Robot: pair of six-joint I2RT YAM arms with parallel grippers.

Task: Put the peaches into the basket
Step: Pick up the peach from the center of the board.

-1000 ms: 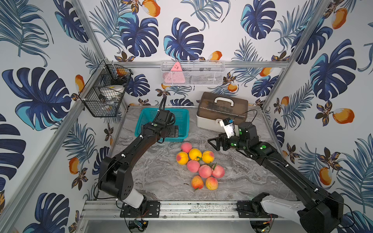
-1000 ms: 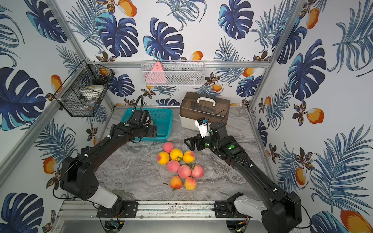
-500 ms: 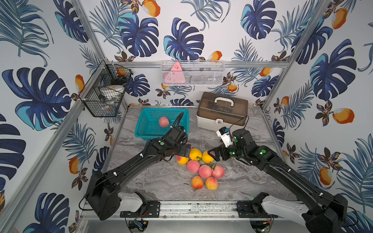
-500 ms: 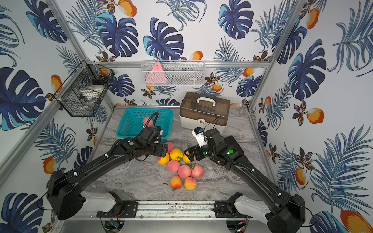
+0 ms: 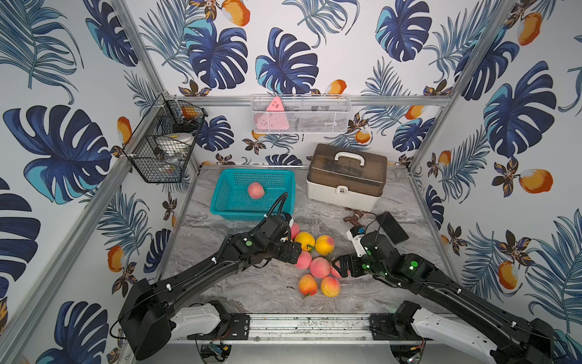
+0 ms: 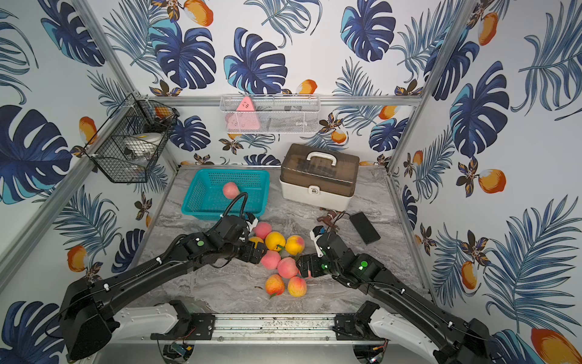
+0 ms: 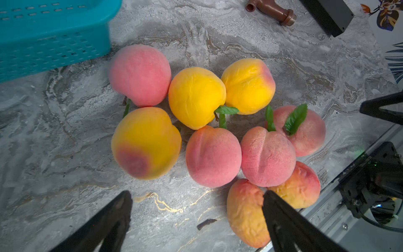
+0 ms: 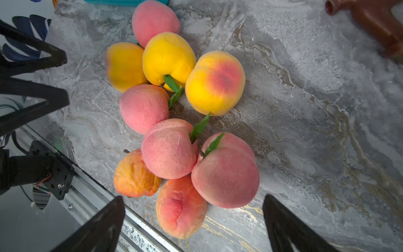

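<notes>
Left gripper [image 7: 196, 201] and right gripper [image 8: 193, 200], jaws wide apart, empty; extended inward toward each other, seemingly angled downward.

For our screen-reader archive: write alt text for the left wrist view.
Nine peaches, pink to yellow-orange and some with green leaves, lie bunched together on a grey marbled tabletop. The open left tool hangs over them, empty. A corner of the teal basket shows beside the pile.
</notes>
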